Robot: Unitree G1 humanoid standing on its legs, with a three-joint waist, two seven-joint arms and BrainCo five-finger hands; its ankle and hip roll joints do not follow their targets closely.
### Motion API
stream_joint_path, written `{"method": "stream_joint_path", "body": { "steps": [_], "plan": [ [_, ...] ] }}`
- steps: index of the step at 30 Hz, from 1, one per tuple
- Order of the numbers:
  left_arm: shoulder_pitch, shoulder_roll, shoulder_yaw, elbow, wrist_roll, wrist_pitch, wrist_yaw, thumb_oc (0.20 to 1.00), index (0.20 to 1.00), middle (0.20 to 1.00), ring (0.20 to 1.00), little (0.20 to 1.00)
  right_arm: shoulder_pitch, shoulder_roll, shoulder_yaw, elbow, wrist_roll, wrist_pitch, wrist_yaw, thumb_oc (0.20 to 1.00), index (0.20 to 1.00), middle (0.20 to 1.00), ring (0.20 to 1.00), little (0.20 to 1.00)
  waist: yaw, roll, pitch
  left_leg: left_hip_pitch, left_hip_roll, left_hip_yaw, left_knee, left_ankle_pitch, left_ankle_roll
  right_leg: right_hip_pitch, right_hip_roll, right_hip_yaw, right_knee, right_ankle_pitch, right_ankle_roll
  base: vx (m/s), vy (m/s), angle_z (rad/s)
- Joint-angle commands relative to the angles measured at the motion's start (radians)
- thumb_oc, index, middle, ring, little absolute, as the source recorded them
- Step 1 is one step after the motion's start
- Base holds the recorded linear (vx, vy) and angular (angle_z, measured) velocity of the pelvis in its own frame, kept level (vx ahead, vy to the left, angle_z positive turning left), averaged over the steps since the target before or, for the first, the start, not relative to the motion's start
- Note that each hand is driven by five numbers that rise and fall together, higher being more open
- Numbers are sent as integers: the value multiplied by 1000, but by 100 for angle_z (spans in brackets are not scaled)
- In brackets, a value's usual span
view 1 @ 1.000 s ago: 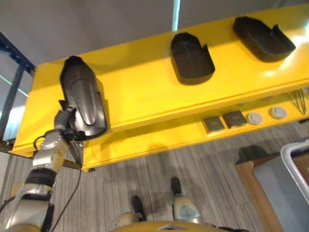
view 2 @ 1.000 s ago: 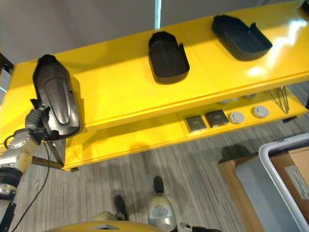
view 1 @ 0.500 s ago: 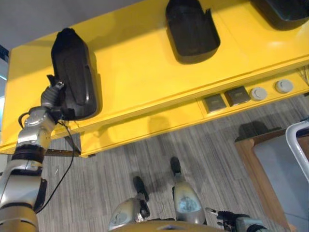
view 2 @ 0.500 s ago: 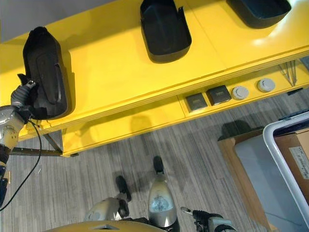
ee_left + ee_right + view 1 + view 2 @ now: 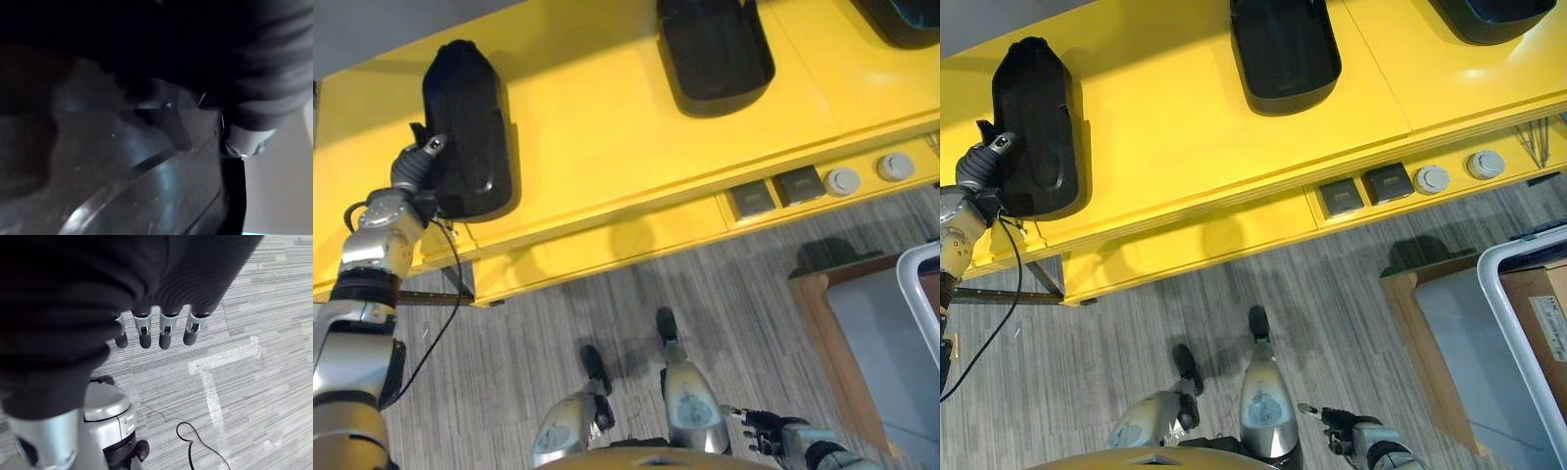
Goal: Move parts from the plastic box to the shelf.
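Your robot's left hand (image 5: pixel 416 166) was at the near end of a black moulded part (image 5: pixel 465 147) that lay on the top of the yellow shelf (image 5: pixel 607 147), toward its left end. From the head views the hand was against the part's lower corner, but you could not tell whether its fingers were clamped on the part or apart from it; the left wrist view gave only dark, glossy plastic close up. Two more black parts sat farther along the same surface: one (image 5: pixel 1285 49) near the middle, another (image 5: pixel 1498 12) at the far right edge of the view. Each was well apart from the others.

The right hand (image 5: pixel 156 330) hung low at the robot's side, above the grey floor (image 5: pixel 234 372), its fingers straight, apart and holding nothing. The plastic box (image 5: pixel 1518 323), white-rimmed, stood at the lower right, beside the robot and well apart from the shelf.

Judged from this, you were at the placing step: the part appeared to be down on the shelf, with the release either under way or just due. The next move would call for the left hand to let go cleanly and draw back without dragging the part toward the shelf's front edge, and then a turn toward the box for the next piece.
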Motion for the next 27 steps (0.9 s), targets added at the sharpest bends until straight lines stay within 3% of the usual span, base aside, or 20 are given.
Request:
{"method": "stream_joint_path", "body": {
  "steps": [1, 6, 12, 15, 18, 19, 20, 22, 23, 24, 25, 26, 27],
  "plan": [
    [-7, 20, -58, 87, 116, 94, 100, 1000, 1000, 1000, 1000, 1000, 7, 34, 42, 31, 35, 20, -28, 1000, 1000, 1000, 1000, 1000, -3, -25, -38, -55, 14, -42, 7, -7, -10, 35, 20, 5, 27, -121, -1, 24, -51, 3],
    [-27, 19, -97, 112, 319, 101, 138, 1000, 1000, 1000, 1000, 1000, 18, 55, 51, 43, 58, 12, -42, 1000, 1000, 1000, 1000, 1000, 3, -34, -73, -33, 20, -31, 15, -2, -12, 86, 23, -6, 18, -127, -2, 23, -59, 2],
    [-69, -11, -152, 134, 420, 162, 233, 1000, 1000, 1000, 1000, 1000, 48, 90, 77, 47, 87, 26, -64, 1000, 1000, 1000, 1000, 1000, 5, -51, -140, 1, 24, -15, 16, -1, -13, 142, 27, -14, 3, -127, 3, 45, -63, 3],
    [-88, -24, -170, 143, 457, 153, 276, 1000, 1000, 1000, 1000, 1000, 61, 101, 80, 54, 91, 26, -68, 1000, 1000, 1000, 1000, 1000, 4, -56, -167, 13, 26, -6, 16, -2, -15, 160, 28, -14, -3, -128, 6, 0, 0, 0],
    [-135, -13, -191, 146, 434, 77, 406, 1000, 1000, 1000, 1000, 1000, 85, 108, 81, 65, 58, 34, -56, 1000, 1000, 1000, 1000, 1000, 2, -61, -218, 41, 30, 13, 15, -7, -18, 188, 27, -17, -3, -132, 13, -11, 4, -3],
    [-145, -5, -192, 140, 430, 27, 435, 1000, 1000, 1000, 1000, 1000, 91, 109, 80, 66, 46, 31, -53, 1000, 1000, 1000, 1000, 1000, 3, -61, -228, 46, 31, 16, 15, -7, -18, 193, 26, -18, -3, -132, 14, -67, 18, -4],
    [-169, 15, -199, 107, 366, -74, 489, 1000, 1000, 1000, 1000, 1000, 95, 108, 79, 72, 33, 27, -49, 1000, 1000, 1000, 1000, 1000, 5, -63, -243, 62, 32, 22, 14, -14, -17, 206, 24, -26, -3, -134, 15, -67, 24, 1],
    [-178, 21, -196, 57, 308, -198, 503, 1000, 1000, 1000, 1000, 1000, 91, 108, 75, 79, 31, 26, -52, 1000, 1000, 1000, 1000, 1000, 11, -64, -257, 72, 33, 23, 12, -19, -16, 213, 21, -31, -3, -135, 16, -84, 28, 1],
    [-168, 18, -174, -4, 315, -252, 506, 1000, 1000, 1000, 1000, 1000, 82, 106, 66, 85, 23, 31, -51, 1000, 1000, 1000, 1000, 1000, 19, -65, -265, 80, 35, 22, 13, -24, -16, 221, 18, -35, -3, -138, 15, -92, 33, -1],
    [-153, 18, -157, -59, 331, -264, 491, 1000, 1000, 1000, 1000, 1000, 75, 108, 60, 91, 18, 35, -49, 1000, 1000, 1000, 1000, 1000, 26, -67, -271, 84, 35, 19, 12, -28, -15, 223, 16, -39, -3, -140, 13, -87, 47, -1],
    [-128, 20, -138, -123, 371, -268, 483, 881, 881, 881, 881, 881, 65, 109, 52, 97, 6, 41, -47, 1000, 1000, 1000, 1000, 1000, 33, -68, -276, 89, 35, 14, 11, -31, -16, 228, 14, -42, -3, -141, 12, -90, 78, -1],
    [-79, 21, -120, -223, 404, -278, 444, 492, 492, 492, 492, 492, 51, 113, 43, 109, -20, 53, -45, 1000, 1000, 1000, 1000, 1000, 46, -71, -278, 104, 34, 3, 11, -41, -15, 242, 10, -50, -3, -147, 11, -85, 82, 2],
    [-43, 18, -107, -294, 412, -274, 423, 200, 200, 200, 200, 200, 43, 117, 41, 121, -33, 59, -44, 1000, 1000, 1000, 1000, 1000, 58, -72, -284, 107, 33, -4, 8, -42, -14, 243, 9, -53, -3, -146, 8, -62, 81, 5]
  ]
}}
